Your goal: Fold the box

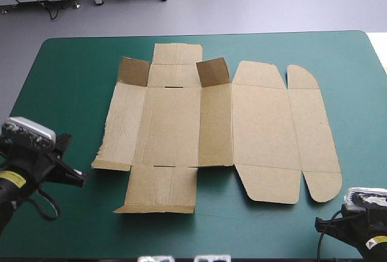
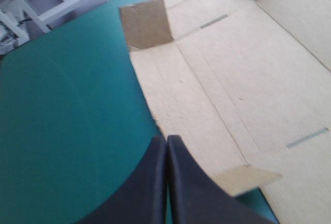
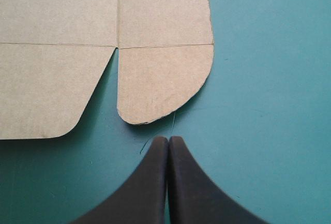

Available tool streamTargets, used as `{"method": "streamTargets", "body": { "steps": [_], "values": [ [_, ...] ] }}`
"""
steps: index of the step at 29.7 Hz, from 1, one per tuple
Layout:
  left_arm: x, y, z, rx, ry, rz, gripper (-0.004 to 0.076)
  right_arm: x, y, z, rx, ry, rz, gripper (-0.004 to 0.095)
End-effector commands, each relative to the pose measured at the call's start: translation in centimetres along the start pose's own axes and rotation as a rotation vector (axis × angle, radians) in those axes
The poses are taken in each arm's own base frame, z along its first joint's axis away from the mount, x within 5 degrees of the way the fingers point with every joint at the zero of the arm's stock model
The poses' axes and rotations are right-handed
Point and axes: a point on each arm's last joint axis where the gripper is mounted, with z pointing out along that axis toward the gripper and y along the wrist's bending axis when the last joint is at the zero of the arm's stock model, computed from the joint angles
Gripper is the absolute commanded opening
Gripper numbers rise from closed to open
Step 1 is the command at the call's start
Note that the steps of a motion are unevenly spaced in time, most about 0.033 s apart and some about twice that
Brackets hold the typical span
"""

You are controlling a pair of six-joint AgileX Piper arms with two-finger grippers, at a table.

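Box [image 1: 217, 129]: one, a single cut sheet of brown board, spread open on the teal-green cover [image 1: 66, 80]. The surface is matte with a faint grain, and straight creases divide it into panels. Its left edge is a little ragged.

Raised flaps: two, at the box's far side. The left flap [image 1: 134, 71] and right flap [image 1: 213, 71] are both squarish and stand up, with their inner faces in shadow. Between them a far tab [image 1: 177, 53] lies flat.

Rounded flaps: two, at the box's right end, one far [image 1: 302, 75] and one near [image 3: 165, 81], each curved on its outer corner. Beside them are two wider flaps with clipped corners, all flat.

Slots: two thin cuts. The far slot [image 2: 213, 21] and the near slot [image 2: 307, 137] each sit on a crease.

Corner flap [image 2: 245, 178]: one, small, at the box's near-left corner, tipped up slightly off the cover.

Grippers: two, with black, smooth, fin-shaped fingers.

My left gripper [image 2: 166, 140] is pressed closed to one point and holds nothing. It sits off the box's near-left corner, beside the ragged edge; it does not touch the board.

My right gripper [image 3: 168, 140] is likewise closed and empty. It is off the box's near-right corner, just short of the near rounded flap, with bare cover between them.
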Motion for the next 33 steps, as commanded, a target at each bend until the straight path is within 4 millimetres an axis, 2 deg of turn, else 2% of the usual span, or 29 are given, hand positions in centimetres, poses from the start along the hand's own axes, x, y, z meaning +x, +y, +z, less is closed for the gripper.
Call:
{"method": "streamTargets", "body": {
  "steps": [1,5,10,14,18,23,27,33],
  "values": [
    [-4.1,2.1,0.9,-0.109,-0.057,-0.044,-0.001,-1.1,0.0,-0.5,0.005,-0.074,-0.005,-0.0019],
    [-6.2,3.9,5.1,-0.185,0.076,-0.069,-0.001,-1.1,0.0,-0.5,0.004,-0.069,-0.005,-0.0019],
    [-7.0,5.3,11.2,-0.209,0.281,-0.047,-0.001,-1.1,0.0,-0.5,0.004,-0.069,-0.005,-0.002],
    [-6.2,6.3,16.2,-0.179,0.45,-0.108,-0.001,-1.1,0.0,-0.5,0.004,-0.069,-0.005,-0.002],
    [-4.0,8.1,19.8,-0.054,0.588,-0.283,-0.001,-1.1,0.0,-0.5,0.006,-0.069,-0.006,-0.002],
    [-1.0,10.6,21.4,0.186,0.648,-0.556,-0.001,-1.1,0.0,-0.5,0.006,-0.069,-0.006,-0.002],
    [0.8,12.0,21.5,0.354,0.693,-0.643,-0.001,-1.1,0.0,-0.5,0.006,-0.071,-0.006,-0.002],
    [1.5,12.6,22.0,0.355,0.701,-0.681,-0.0009,-1.1,-0.1,-0.5,0.008,-0.069,-0.008,-0.002]
  ]
}}
